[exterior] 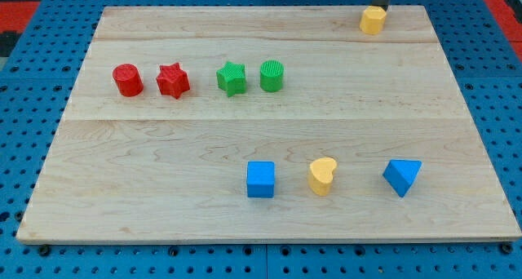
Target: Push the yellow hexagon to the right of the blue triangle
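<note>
The yellow hexagon [373, 19] sits near the top edge of the wooden board, right of centre. My tip [381, 6] is just above and slightly right of it, at or very close to its far side. The blue triangle [402, 177] lies near the view's bottom right, far below the hexagon. Only the rod's lower end shows at the view's top edge.
A yellow heart [322, 175] and a blue cube [261, 179] lie left of the blue triangle. A red cylinder [127, 80], red star [173, 80], green star [232, 77] and green cylinder [272, 75] form a row at upper left. The board [122, 197] rests on blue pegboard.
</note>
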